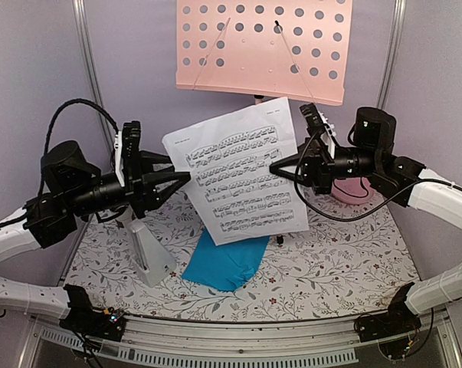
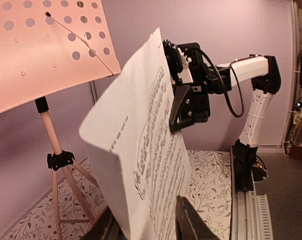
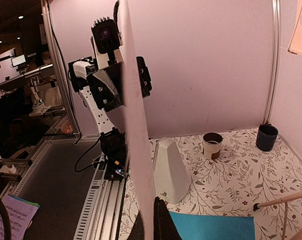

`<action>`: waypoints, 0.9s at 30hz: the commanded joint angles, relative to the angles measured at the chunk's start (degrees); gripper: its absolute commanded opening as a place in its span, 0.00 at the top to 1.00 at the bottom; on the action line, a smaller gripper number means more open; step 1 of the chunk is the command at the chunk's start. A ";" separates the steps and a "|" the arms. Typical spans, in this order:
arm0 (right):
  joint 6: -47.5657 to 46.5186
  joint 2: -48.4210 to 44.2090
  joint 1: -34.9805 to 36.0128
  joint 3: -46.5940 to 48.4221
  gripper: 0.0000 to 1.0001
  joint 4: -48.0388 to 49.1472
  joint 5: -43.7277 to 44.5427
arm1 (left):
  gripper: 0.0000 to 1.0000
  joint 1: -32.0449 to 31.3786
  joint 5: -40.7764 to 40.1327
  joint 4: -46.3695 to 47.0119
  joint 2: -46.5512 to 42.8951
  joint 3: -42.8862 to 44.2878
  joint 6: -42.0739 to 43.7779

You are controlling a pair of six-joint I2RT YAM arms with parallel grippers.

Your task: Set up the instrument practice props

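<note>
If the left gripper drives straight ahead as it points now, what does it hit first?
The white sheet: its edge stands between the open fingers of the left gripper. Next in line looks like the right gripper, pinching the opposite edge, though depth is unclear.

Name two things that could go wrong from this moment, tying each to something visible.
1. The white sheet hangs in the air, pinched at one edge by the right gripper alone and bowing; it may sag or slip free.
2. The left gripper has its jaws open around the opposite edge, so pulling away could drag or crease the paper, and that arm could knock the metronome below it.
</note>
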 commanded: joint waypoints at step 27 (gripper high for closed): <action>-2.79 -0.47 0.17 2.06 0.64 -7.09 3.55 | 1.00 10.62 18.38 -1.57 8.27 10.16 -2.40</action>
